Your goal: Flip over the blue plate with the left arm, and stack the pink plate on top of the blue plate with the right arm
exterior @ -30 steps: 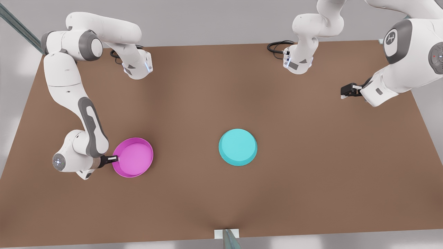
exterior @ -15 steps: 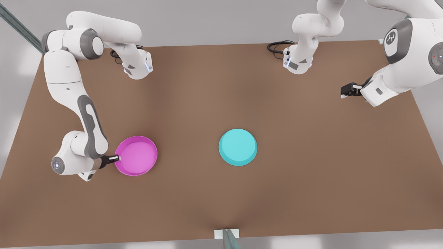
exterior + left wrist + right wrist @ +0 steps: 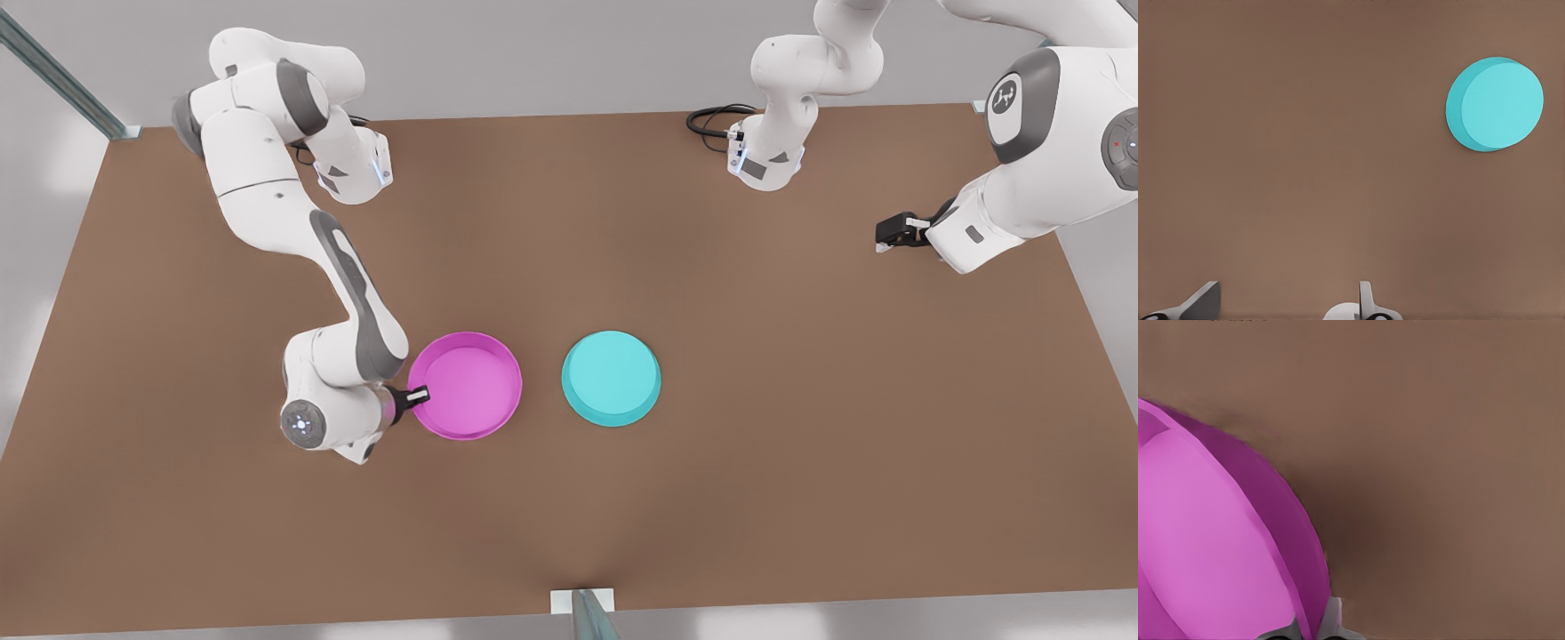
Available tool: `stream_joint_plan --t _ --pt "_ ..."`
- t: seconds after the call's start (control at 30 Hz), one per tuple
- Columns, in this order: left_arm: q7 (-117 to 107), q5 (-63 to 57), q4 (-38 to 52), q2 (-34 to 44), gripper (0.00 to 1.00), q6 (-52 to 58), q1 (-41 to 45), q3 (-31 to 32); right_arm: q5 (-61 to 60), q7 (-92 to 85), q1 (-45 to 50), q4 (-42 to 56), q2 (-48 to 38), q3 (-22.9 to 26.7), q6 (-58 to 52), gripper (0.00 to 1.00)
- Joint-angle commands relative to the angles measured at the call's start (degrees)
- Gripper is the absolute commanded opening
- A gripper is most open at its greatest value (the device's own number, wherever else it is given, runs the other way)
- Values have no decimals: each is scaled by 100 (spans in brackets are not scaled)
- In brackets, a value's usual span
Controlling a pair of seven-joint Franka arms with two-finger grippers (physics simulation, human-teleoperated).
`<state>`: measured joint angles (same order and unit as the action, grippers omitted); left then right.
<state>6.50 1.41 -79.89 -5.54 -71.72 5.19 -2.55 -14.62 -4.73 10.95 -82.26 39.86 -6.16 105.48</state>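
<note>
1. Right gripper (image 3: pixel 418 396): fingers pinched on the rim of the pink plate (image 3: pixel 467 385), at the edge on the front view's left. The right wrist view shows the rim wall (image 3: pixel 1301 540) running down between the two finger tips (image 3: pixel 1333 617), one inside the dish, one outside.
2. Pink plate sits open side up and extends away from the right fingers toward the blue plate (image 3: pixel 612 379). Can't tell whether it is lifted off the table (image 3: pixel 800 400) or resting on it.
3. Blue plate: base up, rim down, flat on the table. It is just beyond the pink plate's far edge from the right fingers, with a narrow strip of table between the two; not touching.
4. Left gripper (image 3: pixel 892 235): parked over the table near the edge on the front view's right, arm waiting. Fingers spread wide, nothing between them; in the left wrist view the two tips (image 3: pixel 1366 300) stand well apart over bare table.
5. From the left fingers, the blue plate (image 3: pixel 1495 103) is well away, out ahead and off to one side, flat base facing the camera.
</note>
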Motion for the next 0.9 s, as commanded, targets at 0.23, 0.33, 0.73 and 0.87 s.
stream_joint_plan --t 0.23,0.33,0.73,0.87 --pt "0 0 0 0 100 0 0 0 -551 754 1093 -1 259 1 798 21" --pt "0 0 0 0 100 0 0 0 -718 745 1216 79 391 1 886 21" --pt "0 0 -9 0 100 -9 0 -9 -1140 974 1708 624 945 1 1212 21" --pt "0 0 -9 0 100 -9 0 -97 -1149 1255 1884 1054 1287 1 1335 21"
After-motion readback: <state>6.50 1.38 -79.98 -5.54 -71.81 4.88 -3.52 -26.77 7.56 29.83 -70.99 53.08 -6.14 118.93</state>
